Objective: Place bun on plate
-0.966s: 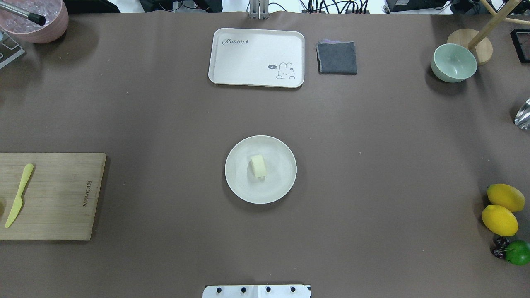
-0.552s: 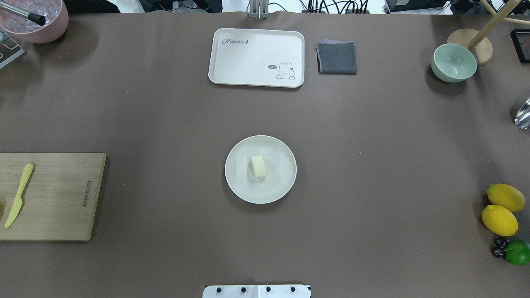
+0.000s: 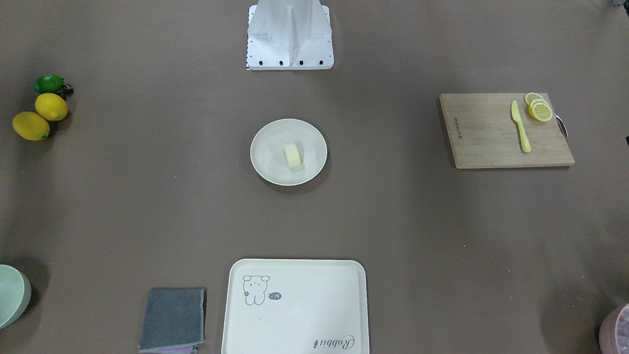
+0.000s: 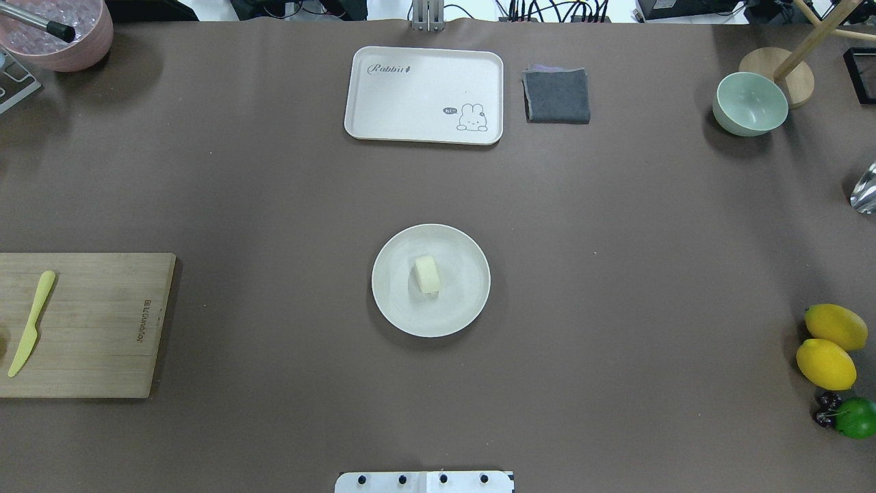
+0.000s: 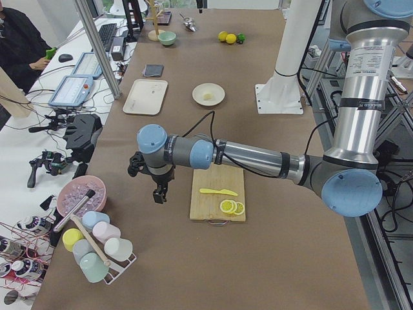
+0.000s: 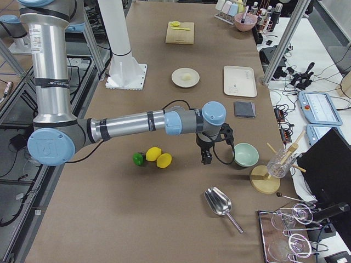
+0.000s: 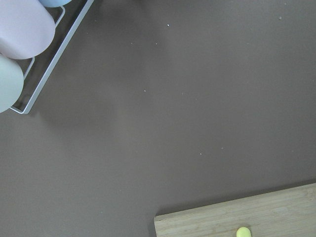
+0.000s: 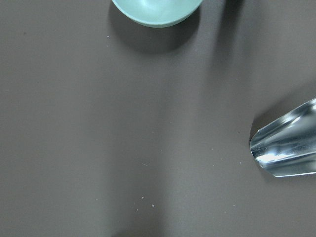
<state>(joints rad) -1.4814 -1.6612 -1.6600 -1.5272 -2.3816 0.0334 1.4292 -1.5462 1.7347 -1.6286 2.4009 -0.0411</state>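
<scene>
The pale cream bun (image 4: 427,274) lies near the middle of the round off-white plate (image 4: 467,302) at the table's centre; the front-facing view shows the same bun (image 3: 292,155) on the plate (image 3: 268,164). Neither gripper is near it. My left gripper (image 5: 157,192) hangs over the table's left end beside the cutting board, seen only in the exterior left view. My right gripper (image 6: 207,159) hangs over the right end near the green bowl, seen in both exterior views. Whether either is open or shut I cannot tell.
A cream tray (image 4: 424,94) and a grey cloth (image 4: 557,96) lie at the far side. A cutting board (image 4: 89,325) with a yellow knife (image 4: 31,323) is at left. A green bowl (image 4: 749,104), lemons (image 4: 826,363), a lime (image 4: 856,418) and a metal scoop (image 6: 220,204) are at right.
</scene>
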